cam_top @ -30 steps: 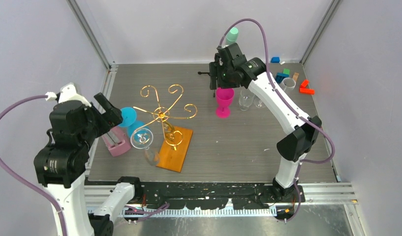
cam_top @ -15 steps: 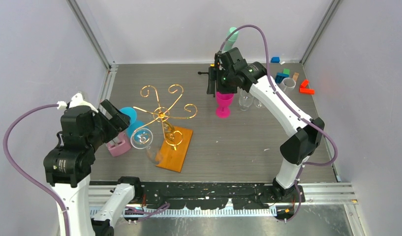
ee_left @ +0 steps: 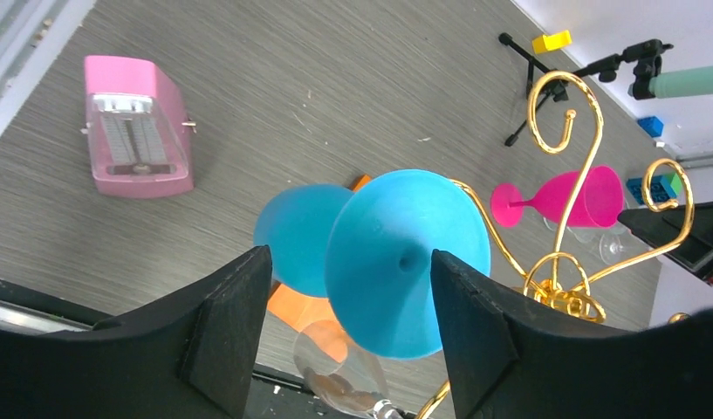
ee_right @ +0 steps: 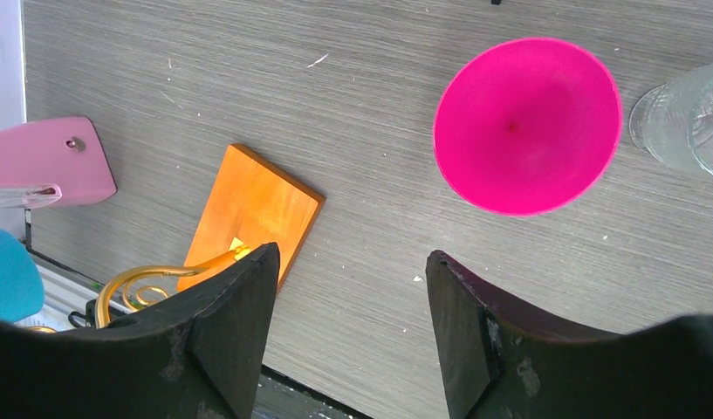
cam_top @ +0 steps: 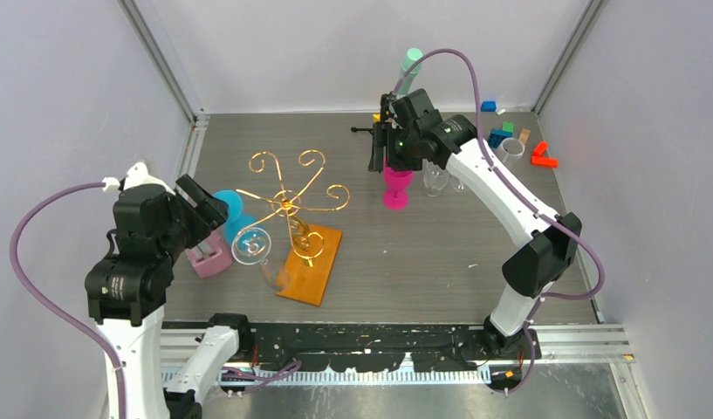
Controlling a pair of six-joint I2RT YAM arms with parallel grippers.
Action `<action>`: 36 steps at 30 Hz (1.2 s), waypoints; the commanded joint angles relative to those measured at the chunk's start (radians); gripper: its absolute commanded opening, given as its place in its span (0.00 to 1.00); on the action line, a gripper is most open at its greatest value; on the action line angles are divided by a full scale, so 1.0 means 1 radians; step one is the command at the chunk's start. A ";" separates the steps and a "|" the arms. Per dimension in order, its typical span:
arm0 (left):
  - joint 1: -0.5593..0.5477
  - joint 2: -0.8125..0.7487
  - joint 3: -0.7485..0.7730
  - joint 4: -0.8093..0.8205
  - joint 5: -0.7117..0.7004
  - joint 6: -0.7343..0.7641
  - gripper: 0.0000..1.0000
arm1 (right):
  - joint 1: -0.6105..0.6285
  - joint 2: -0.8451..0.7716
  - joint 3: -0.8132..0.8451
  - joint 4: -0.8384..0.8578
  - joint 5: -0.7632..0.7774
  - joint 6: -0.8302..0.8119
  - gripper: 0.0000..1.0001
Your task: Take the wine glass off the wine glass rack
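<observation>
- Since a second ago the left arm has dropped and swung rightward in the top view, bringing the left gripper (cam_top: pixel 206 201) closer to the blue wine glass (ee_left: pixel 379 253). The glass itself has not shifted.
- This arm rises as a column from the lower left corner of the top view. Its wrist slants right and downward toward the rack.
- Its fingers stand wide apart. In the left wrist view the glass's foot fills most of the gap, its rim reaching behind the finger on the right. The bowl peeks out beside the finger on the left. Whether either finger touches the glass cannot be told.
- The underside of the foot faces the wrist camera, with the bowl behind it and offset to the left and slightly up. The long axis therefore runs away from the fingers. In the top view it slants from upper left to lower right.
- The wine glass rack (cam_top: pixel 322 257) stands left of centre on the table (cam_top: pixel 440 253). One gold arm reaches the right rim of the blue foot.
- A clear wine glass (cam_top: pixel 250 246) sits just below and right of the blue one, at the rack's lower left arm.
- The right gripper (ee_right: pixel 351 257) hangs at the upper centre of the top view. Its fingers are spread wide with only bare table between them.
- A pink wine glass (ee_right: pixel 527 127) stands upright, mouth up, at the upper right of the right wrist view, outside the fingers.
</observation>
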 commanded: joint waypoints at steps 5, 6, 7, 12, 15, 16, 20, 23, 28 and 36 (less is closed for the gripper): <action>0.006 -0.065 -0.046 0.093 -0.082 -0.038 0.62 | 0.004 -0.059 -0.025 0.058 -0.007 0.015 0.67; 0.006 -0.072 -0.064 0.104 -0.082 -0.048 0.60 | 0.004 -0.059 -0.027 0.060 -0.009 0.016 0.67; 0.006 -0.080 -0.077 0.115 -0.082 -0.059 0.56 | 0.004 -0.061 -0.032 0.062 -0.010 0.017 0.67; 0.005 -0.134 -0.140 0.179 -0.088 -0.132 0.41 | 0.004 -0.068 -0.047 0.065 -0.013 0.017 0.67; 0.006 -0.146 -0.133 0.177 -0.116 -0.149 0.33 | 0.004 -0.074 -0.056 0.067 -0.013 0.018 0.66; 0.006 -0.149 -0.127 0.173 -0.128 -0.151 0.30 | 0.004 -0.076 -0.058 0.068 -0.013 0.018 0.66; 0.006 -0.163 -0.110 0.165 -0.156 -0.156 0.20 | 0.004 -0.078 -0.064 0.072 -0.011 0.018 0.66; 0.006 -0.168 -0.102 0.166 -0.157 -0.162 0.13 | 0.004 -0.077 -0.066 0.074 -0.012 0.019 0.66; 0.006 -0.172 -0.097 0.183 -0.141 -0.180 0.00 | 0.004 -0.079 -0.073 0.075 -0.013 0.020 0.66; 0.005 -0.206 -0.128 0.141 -0.226 -0.227 0.40 | 0.004 -0.082 -0.077 0.077 -0.012 0.023 0.66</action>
